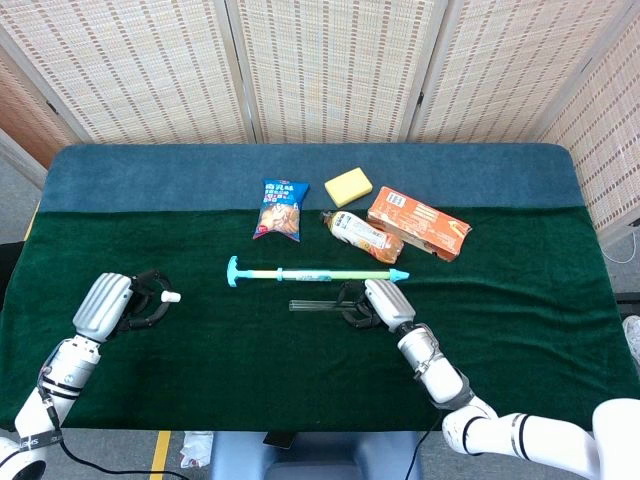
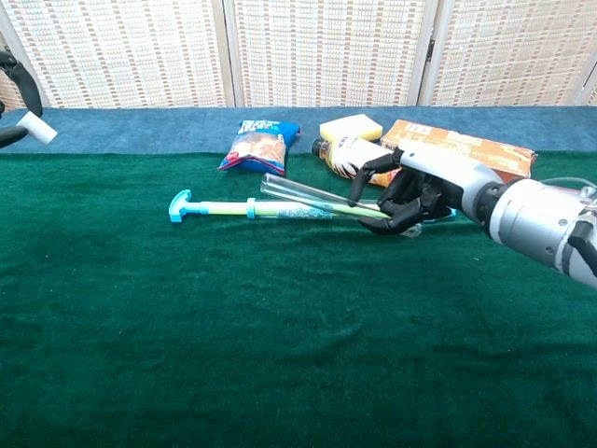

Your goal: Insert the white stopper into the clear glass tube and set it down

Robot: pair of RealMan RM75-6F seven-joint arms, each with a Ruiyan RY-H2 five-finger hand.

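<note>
At the far left, the left hand (image 1: 120, 300) hovers over the dark green cloth (image 1: 200, 370) of the table, its dark fingers curled around the white stopper (image 1: 172, 297), which pokes out to the right, pinched at its tips. In the chest view only the fingertips and the stopper (image 2: 37, 129) show at the upper left edge.

Moving right, a blue snack bag (image 1: 281, 209) lies near the far side where the green cloth meets a blue one, and nearer than it a long teal-handled syringe-like tool (image 1: 315, 273) stretches flat across the middle of the table.

Just nearer than that tool, the clear glass tube (image 1: 315, 304) is held by the right hand (image 1: 375, 303), whose fingers are closed around the tube's right end. The chest view shows the tube (image 2: 308, 193) lifted off the cloth, tilting up toward the left, its open end pointing left.

Behind the right hand sit a yellow sponge (image 1: 348, 186), a bottle (image 1: 360, 232) lying on its side and, furthest right, an orange box (image 1: 420, 222).
</note>
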